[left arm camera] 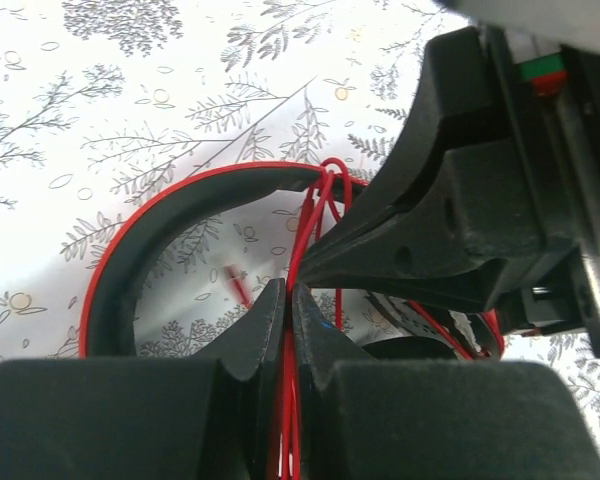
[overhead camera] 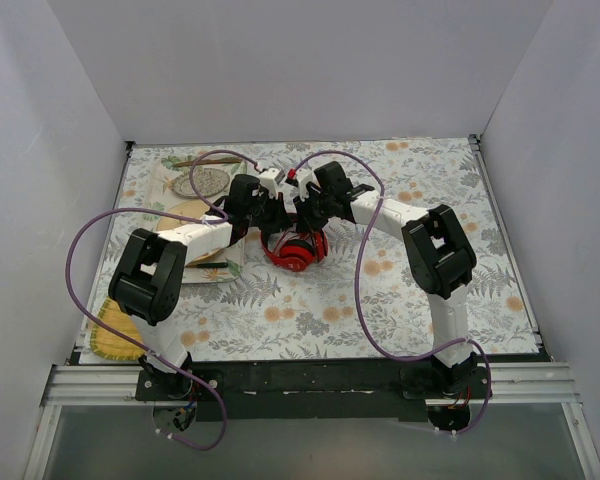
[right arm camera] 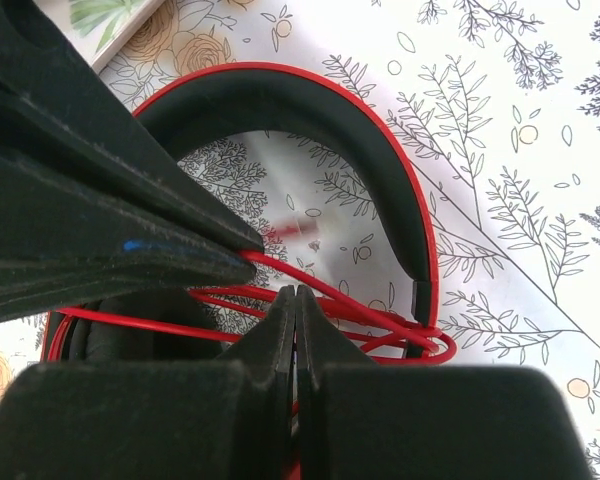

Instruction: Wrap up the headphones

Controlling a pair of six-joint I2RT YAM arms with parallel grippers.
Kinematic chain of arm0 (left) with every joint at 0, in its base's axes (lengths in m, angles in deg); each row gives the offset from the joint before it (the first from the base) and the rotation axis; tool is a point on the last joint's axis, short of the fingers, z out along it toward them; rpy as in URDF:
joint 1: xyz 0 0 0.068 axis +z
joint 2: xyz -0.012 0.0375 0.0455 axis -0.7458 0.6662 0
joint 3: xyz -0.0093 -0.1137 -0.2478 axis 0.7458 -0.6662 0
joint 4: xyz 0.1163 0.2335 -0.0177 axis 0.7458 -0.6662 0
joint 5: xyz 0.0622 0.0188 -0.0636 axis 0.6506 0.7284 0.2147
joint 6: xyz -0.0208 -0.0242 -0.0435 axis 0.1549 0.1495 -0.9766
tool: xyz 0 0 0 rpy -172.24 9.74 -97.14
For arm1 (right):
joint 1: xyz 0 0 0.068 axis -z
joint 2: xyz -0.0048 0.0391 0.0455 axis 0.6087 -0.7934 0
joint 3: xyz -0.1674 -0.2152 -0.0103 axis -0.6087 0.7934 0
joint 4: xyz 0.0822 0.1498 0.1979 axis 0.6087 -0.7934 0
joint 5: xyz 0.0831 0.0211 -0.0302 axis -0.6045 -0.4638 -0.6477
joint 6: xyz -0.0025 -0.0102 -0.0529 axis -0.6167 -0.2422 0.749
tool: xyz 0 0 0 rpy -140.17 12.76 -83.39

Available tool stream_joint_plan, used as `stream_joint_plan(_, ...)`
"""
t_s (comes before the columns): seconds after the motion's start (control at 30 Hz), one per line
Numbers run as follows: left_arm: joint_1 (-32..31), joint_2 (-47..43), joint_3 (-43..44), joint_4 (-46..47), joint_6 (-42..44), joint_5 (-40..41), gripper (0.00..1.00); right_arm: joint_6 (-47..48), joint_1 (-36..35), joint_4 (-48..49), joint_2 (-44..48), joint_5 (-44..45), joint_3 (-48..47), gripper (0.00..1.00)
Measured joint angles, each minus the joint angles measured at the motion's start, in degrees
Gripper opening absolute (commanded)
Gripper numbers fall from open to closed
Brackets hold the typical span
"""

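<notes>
Reaching in from the near edge of the table [overhead camera: 430,290] with both arms, elbows bowed outward, wrists converging past its middle. Pinching the headphones cable [left arm camera: 302,235] in the left gripper [left arm camera: 288,300], fingers pressed together. Holding the right gripper [right arm camera: 295,300] clamped on it too, tips nearly meeting the left's.

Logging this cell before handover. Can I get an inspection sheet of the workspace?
Surface: floral tablecloth, flat.
Job's things: red headphones mid-table, cable bunched at headband.
Clutter: plates and yellow mat at left.
Hands: left hand and right hand both shut on cable.
Cables: purple arm leads hang loose.
Surroundings: white walls.
</notes>
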Motion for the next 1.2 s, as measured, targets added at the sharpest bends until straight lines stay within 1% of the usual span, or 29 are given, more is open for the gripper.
stream_joint_plan(0.1, 0.0, 0.0, 0.0, 0.0, 0.7, -2.0, 0.00, -0.4, 0.0, 0.0, 0.0, -0.1, 0.0, 0.01)
stream_joint_plan(0.17, 0.1, 0.0, 0.0, -0.3, 1.7, -3.2, 0.03, -1.1, 0.1, 0.0, 0.0, -0.1, 0.0, 0.01)
stream_joint_plan(0.23, 0.1, 0.0, 0.0, -0.9, 3.3, -4.0, 0.04, -1.6, 0.1, 0.0, 0.0, -0.1, 0.0, 0.03)
stream_joint_plan(0.3, 0.1, 0.0, 0.2, -2.3, 4.9, -4.0, 0.05, -2.1, 0.1, 0.3, 0.0, -0.1, 0.2, 0.07)
stream_joint_plan(0.33, 0.1, 0.0, 0.3, -2.9, 5.7, -3.8, 0.06, -2.4, 0.1, 0.9, 0.2, -0.1, 0.5, 0.13)
stream_joint_plan(0.5, 0.1, 0.0, 1.0, -5.5, 8.6, -3.1, 0.10, -3.1, 0.1, 2.7, 2.6, 0.5, 3.8, 0.21)
stream_joint_plan(0.63, 0.1, 0.0, 2.2, -5.9, 9.3, -3.2, 0.13, -3.1, 0.2, 3.1, 4.8, 0.5, 5.0, 0.31)
stream_joint_plan(0.8, 0.2, 0.3, 2.3, -7.1, 10.2, -3.2, 0.20, -3.0, 0.3, 5.6, 7.1, 0.4, 5.0, 0.34)
stream_joint_plan(0.93, 0.2, 0.7, 2.3, -8.2, 10.6, -3.3, 0.23, -3.0, 0.3, 7.1, 9.0, 0.6, 5.0, 0.36)
stream_joint_plan(1.03, 0.2, 0.7, 2.3, -8.4, 10.8, -3.5, 0.30, -3.0, 0.3, 7.5, 10.0, 1.6, 5.0, 0.36)
stream_joint_plan(1.13, 0.2, 0.7, 2.3, -8.4, 11.0, -3.6, 0.31, -2.9, 0.3, 7.5, 10.7, 3.4, 5.0, 0.36)
stream_joint_plan(1.2, 0.2, 0.7, 2.3, -8.4, 11.0, -3.2, 0.41, -2.8, 0.4, 7.9, 11.7, 4.7, 6.2, 0.36)
